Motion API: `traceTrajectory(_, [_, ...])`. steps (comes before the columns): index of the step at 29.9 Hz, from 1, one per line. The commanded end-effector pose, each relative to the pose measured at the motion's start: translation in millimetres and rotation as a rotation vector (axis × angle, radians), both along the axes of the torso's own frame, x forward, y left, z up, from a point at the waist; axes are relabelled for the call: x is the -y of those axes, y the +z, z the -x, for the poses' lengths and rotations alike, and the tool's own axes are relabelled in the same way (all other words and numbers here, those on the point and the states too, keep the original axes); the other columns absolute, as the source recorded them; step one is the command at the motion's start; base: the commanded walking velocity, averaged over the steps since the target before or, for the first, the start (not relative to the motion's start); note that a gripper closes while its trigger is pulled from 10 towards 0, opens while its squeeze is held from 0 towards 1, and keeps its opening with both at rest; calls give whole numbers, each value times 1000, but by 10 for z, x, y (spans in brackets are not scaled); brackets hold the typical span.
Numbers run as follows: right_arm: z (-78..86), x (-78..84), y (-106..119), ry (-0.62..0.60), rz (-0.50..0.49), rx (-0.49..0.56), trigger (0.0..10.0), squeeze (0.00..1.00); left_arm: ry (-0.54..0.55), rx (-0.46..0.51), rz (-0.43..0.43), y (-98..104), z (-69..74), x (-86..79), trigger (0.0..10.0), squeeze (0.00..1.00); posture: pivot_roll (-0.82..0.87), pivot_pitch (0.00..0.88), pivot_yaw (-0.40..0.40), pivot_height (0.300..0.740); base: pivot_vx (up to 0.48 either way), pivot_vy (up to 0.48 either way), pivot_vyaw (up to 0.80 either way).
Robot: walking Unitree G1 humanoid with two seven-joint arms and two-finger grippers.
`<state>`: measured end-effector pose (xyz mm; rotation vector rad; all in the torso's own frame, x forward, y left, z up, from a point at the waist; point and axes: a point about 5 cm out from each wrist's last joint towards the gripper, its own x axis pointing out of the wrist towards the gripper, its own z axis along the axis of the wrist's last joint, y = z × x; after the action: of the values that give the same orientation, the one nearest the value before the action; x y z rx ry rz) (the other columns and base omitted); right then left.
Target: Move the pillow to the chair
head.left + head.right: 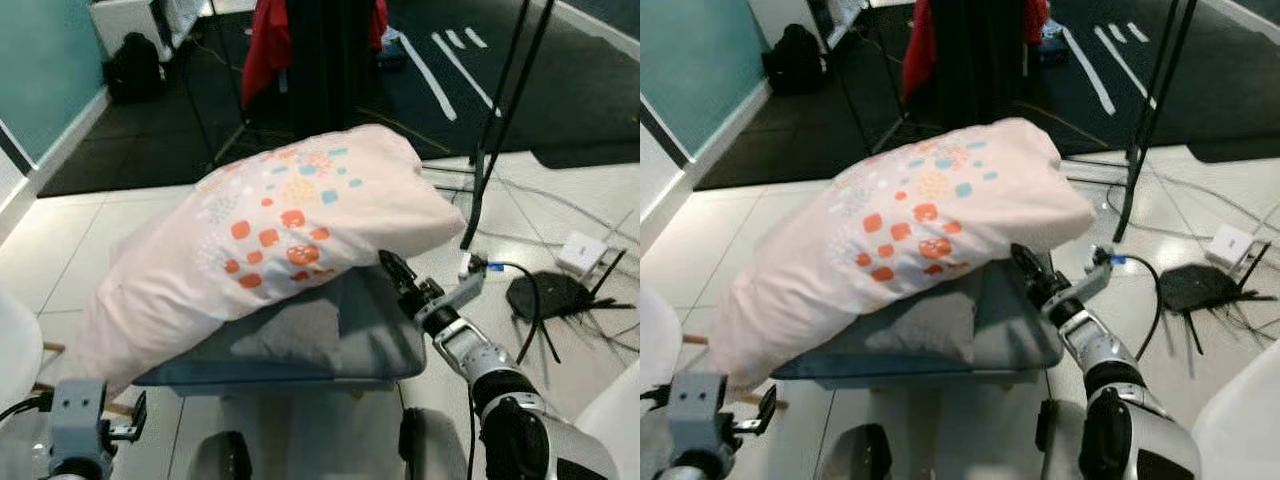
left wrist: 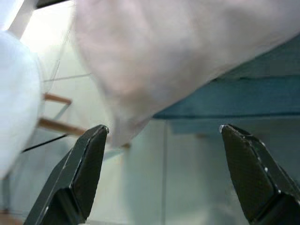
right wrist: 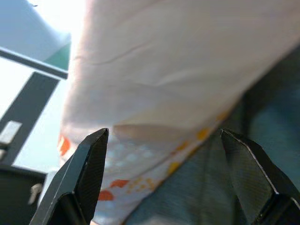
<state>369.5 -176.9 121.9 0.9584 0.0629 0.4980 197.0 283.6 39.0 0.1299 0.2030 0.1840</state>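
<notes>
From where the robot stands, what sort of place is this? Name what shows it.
Probably a studio or test room, not a lived-in home: black stand legs, a router with loose cables on the tiled floor.

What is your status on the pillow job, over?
Both grippers open: right gripper at the pillow edge, left gripper low by its other end. Pillow lying across blue-grey seat. Cables on floor to the right.

Soft matt cloth pillow [image 1: 280,240] — grey fabric chair [image 1: 370,335] — glossy tiled floor [image 1: 70,240]
</notes>
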Motion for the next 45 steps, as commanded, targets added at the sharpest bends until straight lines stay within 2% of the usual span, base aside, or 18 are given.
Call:
traceTrajectory(1, [-16, -135, 41, 62, -17, 24, 10000, 0, 3, -35, -9, 5, 78, -57, 10000, 0, 86, 277, 132, 440, 0, 0, 0])
traceTrajectory(5, [-75, -278, 191, 134, -1, 84, 10000, 0, -14, -58, -28, 57, 140, -82, 10000, 0, 107, 302, 150, 415, 0, 0, 0])
traceTrajectory(9, [-101, -315, 247, 142, -7, 94, 10000, 0, -16, -66, -31, 66, 162, -90, 10000, 0, 114, 306, 155, 405, 0, 0, 0])
traceTrajectory(11, [-149, -401, 329, 154, 36, 107, 10000, 0, -39, -97, -46, 75, 220, -76, 10000, 0, 138, 311, 172, 400, 0, 0, 0])
traceTrajectory(15, [-198, -461, 431, 148, 46, 129, 10000, 0, -45, -113, -52, 100, 276, -84, 10000, 0, 153, 311, 181, 400, 0, 0, 0])
traceTrajectory(26, [-324, -475, 709, 53, 54, 176, 10000, 0, -51, -140, -51, 146, 323, -86, 10000, 0, 164, 308, 190, 400, 0, 0, 0])
traceTrajectory(27, [-339, -457, 739, 28, 53, 177, 8863, 0, -53, -143, -50, 153, 321, -78, 10000, 0, 164, 306, 190, 400, 0, 0, 0])
traceTrajectory(28, [-339, -457, 739, 28, 53, 177, 8863, 0, -53, -143, -50, 153, 321, -78, 10000, 0, 164, 306, 190, 400, 0, 0, 0])
traceTrajectory(29, [-342, -449, 747, 23, 48, 179, 0, 0, -55, -144, -50, 155, 316, -71, 10000, 0, 162, 303, 188, 400, 0, 0, 0])
traceTrajectory(41, [-364, -400, 836, -3, 41, 214, 0, 0, -58, -140, -55, 200, 300, -52, 10000, 0, 165, 299, 179, 400, 0, 0, 0])
traceTrajectory(45, [-370, -409, 867, 0, 71, 232, 0, 0, -52, -138, -53, 202, 294, -55, 10000, 0, 157, 297, 175, 400, 0, 0, 0])
